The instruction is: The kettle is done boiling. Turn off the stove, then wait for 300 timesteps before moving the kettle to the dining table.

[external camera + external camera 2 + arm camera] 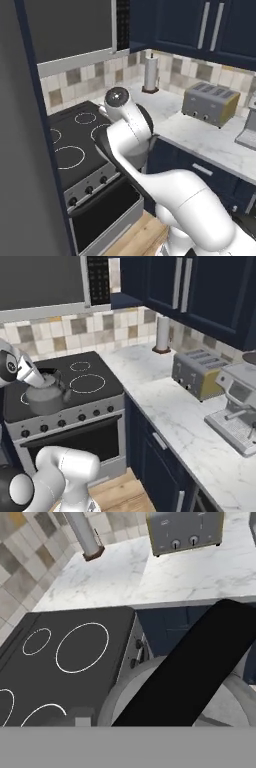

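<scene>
The grey kettle (46, 398) hangs just over the front left of the black stove (95, 375), beside its silver knob panel (62, 423). My gripper (42, 381) comes down onto the kettle from the left and is shut on its black arched handle (200, 662). In the hand view that handle runs diagonally close to the camera, with the kettle's grey body (125, 697) below it, beside the stove's (65, 642) front edge. My fingertips are hidden there. The stove (80, 135) also lies left of the arm in the left base view. The dining table is out of view.
A marble counter (170, 406) runs right of the stove, carrying a silver toaster (197, 373), a paper towel roll (161, 333) and a coffee machine (240, 406). Navy cabinets (200, 291) hang above it. A tall grey panel (20, 150) stands left of the stove.
</scene>
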